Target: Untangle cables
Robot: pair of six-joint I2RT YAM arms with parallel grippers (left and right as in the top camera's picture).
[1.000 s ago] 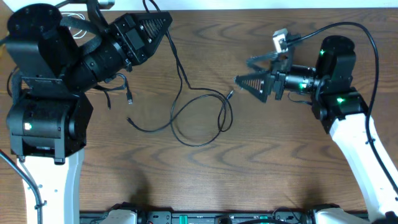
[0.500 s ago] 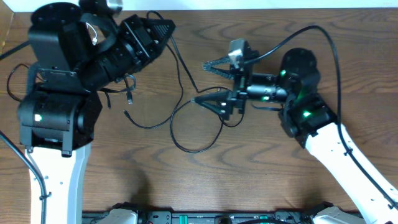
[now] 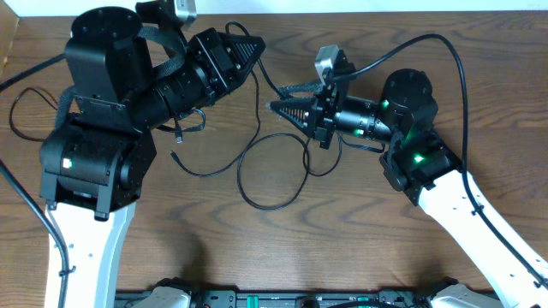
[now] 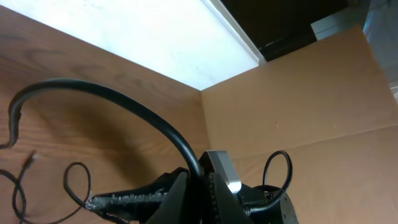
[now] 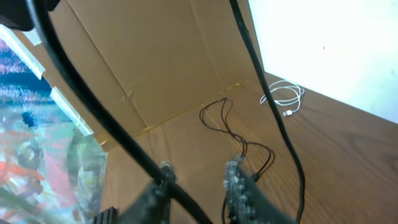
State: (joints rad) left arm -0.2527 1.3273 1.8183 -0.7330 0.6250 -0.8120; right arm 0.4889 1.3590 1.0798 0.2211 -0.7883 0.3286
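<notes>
Thin black cables [image 3: 240, 167] lie tangled in loops on the wooden table [image 3: 360, 231] between the arms. One strand rises to my left gripper [image 3: 257, 44], which is shut on it; in the left wrist view that gripper [image 4: 200, 177] shows its jaws pressed together. My right gripper [image 3: 276, 97] sits at the same strand just below, its jaws apart by a narrow gap. In the right wrist view, blurred, the right gripper [image 5: 199, 167] has thin black strands [image 5: 224, 121] meeting its right fingertip. A coiled white cable [image 5: 283, 98] lies farther off on the table.
A loose black plug end [image 3: 174, 156] lies near the left forearm. Thick black robot wires [image 3: 462, 68] arch over the right arm and lie by the left arm [image 3: 17, 107]. A cardboard wall [image 4: 298, 93] stands beyond the table's edge.
My right gripper swung left to the raised strand and its jaws narrowed from wide open. My left arm shifted right, carrying the strand with it.
</notes>
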